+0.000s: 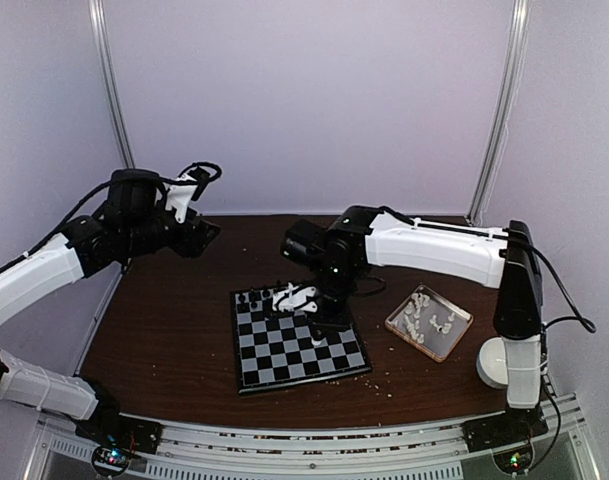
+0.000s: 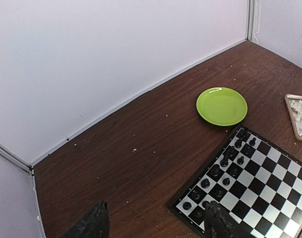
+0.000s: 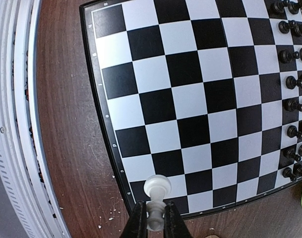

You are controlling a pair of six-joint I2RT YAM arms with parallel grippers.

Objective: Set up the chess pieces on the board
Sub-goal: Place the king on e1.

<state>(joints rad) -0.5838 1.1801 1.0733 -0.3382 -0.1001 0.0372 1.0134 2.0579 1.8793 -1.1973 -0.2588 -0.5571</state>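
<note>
Right wrist: my right gripper [image 3: 153,212] pinches the first tiny white plastic chessman [image 3: 156,191] over the checked black-and-grey chessboard [image 3: 190,99]. The other white chessmen [image 1: 421,312] wait in the grey tray [image 1: 446,303]. My left gripper [image 2: 155,225] gapes wide, empty.

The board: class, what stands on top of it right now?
Black chessmen stand in two rows along one edge of the board. The right gripper holds a white piece over the opposite edge, hiding the square beneath.
</note>
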